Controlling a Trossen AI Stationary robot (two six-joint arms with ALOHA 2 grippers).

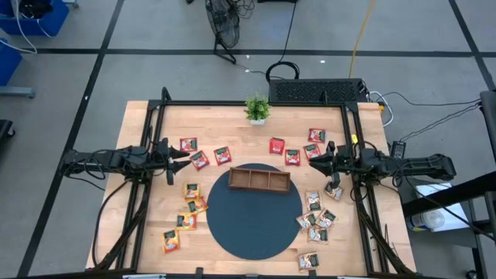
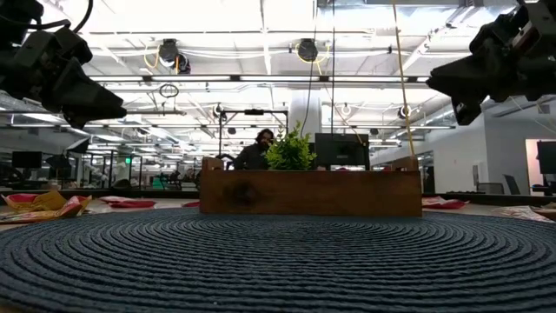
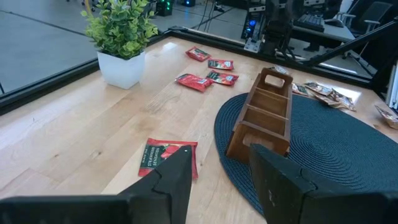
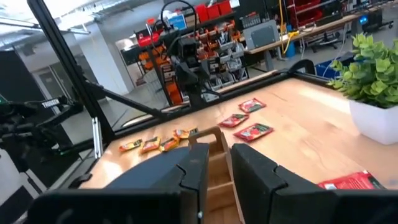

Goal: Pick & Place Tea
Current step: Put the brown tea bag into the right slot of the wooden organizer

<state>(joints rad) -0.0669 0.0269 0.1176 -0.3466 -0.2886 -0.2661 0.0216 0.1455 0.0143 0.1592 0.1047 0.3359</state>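
- 2 arms of mine hang above the table (image 1: 232, 116), 1 at each side, neither touching anything;
- my left gripper (image 1: 183, 156) hovers over the left part of the table, its fingers (image 3: 171, 183) spread apart with nothing between them; a red tea sachet (image 3: 168, 158) lies on the wood just ahead of it;
- my right gripper (image 1: 318, 162) hovers over the right part, its fingers (image 4: 193, 174) close together with only a narrow gap, holding nothing;
- tea sachets lie loose all around the dark round mat (image 1: 260, 232): red ones (image 1: 222, 156) along the far side, yellow-orange ones (image 1: 191, 208) on the left, pale green-white ones (image 1: 316, 221) on the right;
- the wooden tray (image 1: 260, 180) sits on the far edge of the mat, its 3 compartments bare as far as I can see;
- a small potted plant (image 1: 257, 108) stands at the far edge of the table, behind the tray.
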